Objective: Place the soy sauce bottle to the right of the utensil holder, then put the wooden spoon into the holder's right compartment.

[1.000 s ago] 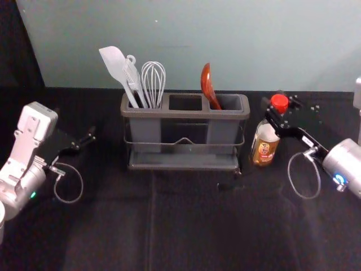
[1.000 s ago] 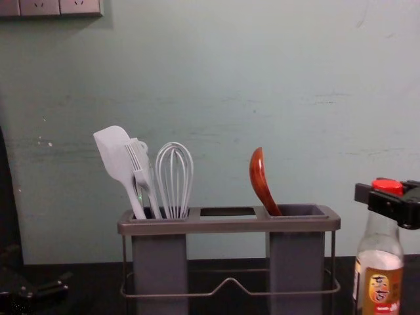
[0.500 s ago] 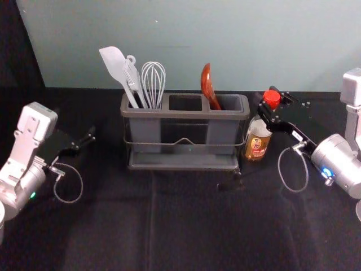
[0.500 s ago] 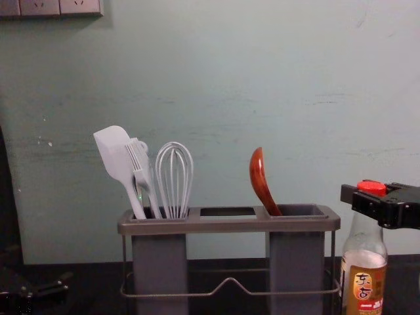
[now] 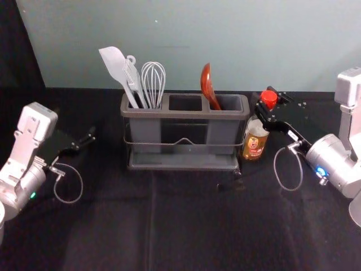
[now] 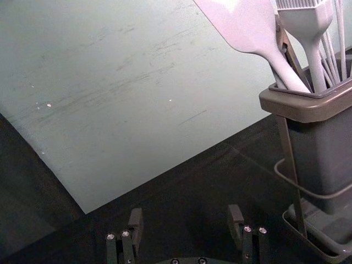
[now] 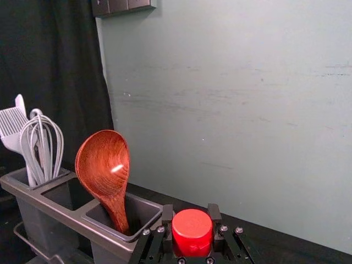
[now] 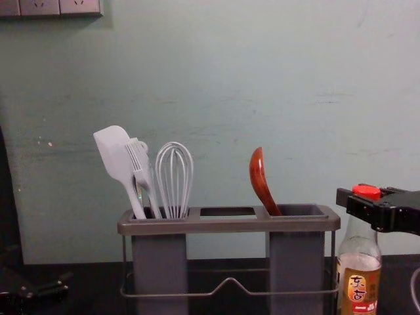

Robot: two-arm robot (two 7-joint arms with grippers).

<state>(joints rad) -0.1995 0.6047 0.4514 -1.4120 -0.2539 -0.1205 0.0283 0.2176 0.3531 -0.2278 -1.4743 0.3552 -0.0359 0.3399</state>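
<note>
Nearest us on the left, the left gripper (image 6: 186,215) is parked well apart from the holder's left end, its fingers spread with nothing between them. Over on the right, the right gripper (image 7: 190,214) is the one at work and by far the closer to the soy sauce bottle (image 5: 255,138): it reaches in from the right side, its fingers drawn in on either side of the neck, just under the red cap (image 7: 191,234), and they are beginning to let go. The bottle's long axis runs upright, across the line of the reaching fingers, and it stands just beside the right end of the utensil holder (image 5: 183,114); whether the two touch, or whether the base bears fully on the table, we cannot tell. The side looks right to us, so we judge the coming move to be opening the fingers further and backing away level to the right, since a skewed retreat could tip the bottle or knock it into the rack. Beyond, in the right compartment (image 5: 230,103), the wooden spoon (image 7: 104,165) leans bowl up, so that part seems already met. The middle compartment (image 5: 185,103) has nothing standing in it, and the left one holds the spatula (image 8: 113,154), brush (image 8: 139,161) and whisk (image 8: 174,180).
</note>
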